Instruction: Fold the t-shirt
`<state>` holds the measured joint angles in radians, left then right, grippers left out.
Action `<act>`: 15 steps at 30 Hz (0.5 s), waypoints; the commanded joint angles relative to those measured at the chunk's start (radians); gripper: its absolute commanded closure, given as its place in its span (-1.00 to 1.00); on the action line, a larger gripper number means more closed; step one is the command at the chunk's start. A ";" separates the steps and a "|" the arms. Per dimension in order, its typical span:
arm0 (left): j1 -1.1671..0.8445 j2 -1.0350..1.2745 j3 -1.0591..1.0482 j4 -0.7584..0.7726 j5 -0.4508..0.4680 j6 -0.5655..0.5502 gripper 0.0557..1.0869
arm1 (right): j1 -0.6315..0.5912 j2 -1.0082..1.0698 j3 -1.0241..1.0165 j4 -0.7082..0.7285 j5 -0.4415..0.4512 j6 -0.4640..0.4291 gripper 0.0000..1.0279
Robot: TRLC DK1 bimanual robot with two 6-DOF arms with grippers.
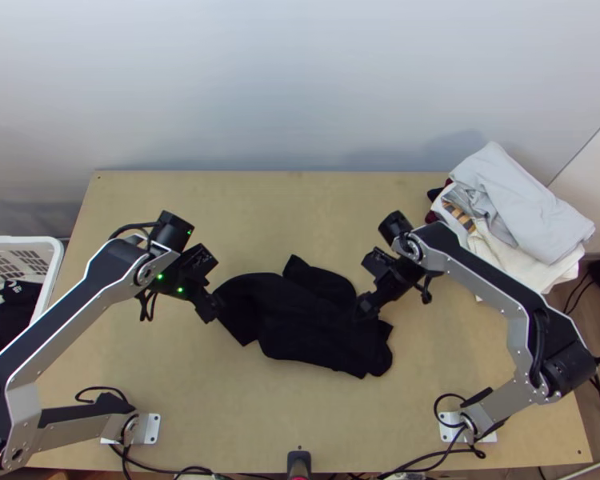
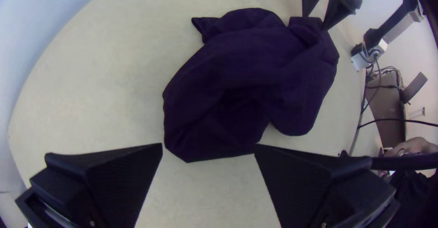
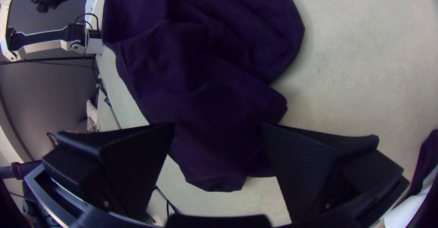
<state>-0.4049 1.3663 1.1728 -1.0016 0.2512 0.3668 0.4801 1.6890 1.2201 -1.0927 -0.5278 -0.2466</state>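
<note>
A light wooden table (image 1: 300, 416) carries the black t-shirt (image 1: 308, 328), bunched in loose folds at its centre. At the shirt's 9 o'clock, the left gripper (image 1: 214, 310) has its fingers spread wide, holding nothing. At 3 o'clock, the right gripper (image 1: 365, 310) is over the cloth, also wide apart and gripping nothing. A white basket (image 1: 28, 241) with clothes stands off the table's 9 o'clock side. Farther back, stacked laundry (image 1: 524, 208) sits at 2 o'clock; the pale wall (image 1: 300, 88) rises at 12.
</note>
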 commanded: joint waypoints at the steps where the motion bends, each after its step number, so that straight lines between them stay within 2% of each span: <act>1: 0.020 -0.029 -0.032 0.008 0.000 -0.003 -0.91 | 0.038 -0.040 -0.059 0.020 0.002 0.023 -0.60; 6: 0.025 -0.033 -0.045 0.015 0.000 -0.005 -0.91 | 0.034 -0.055 -0.071 0.060 0.002 0.044 -0.22; 12: 0.028 -0.052 -0.079 0.024 0.000 -0.006 -0.91 | 0.026 -0.081 -0.079 0.085 0.000 0.053 0.53; 15: 0.028 -0.050 -0.113 0.041 -0.003 -0.006 -0.91 | 0.017 -0.121 -0.077 0.086 0.002 0.053 0.83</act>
<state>-0.3813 1.3239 1.1080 -0.9787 0.2508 0.3599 0.5079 1.6203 1.1496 -1.0229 -0.5266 -0.2012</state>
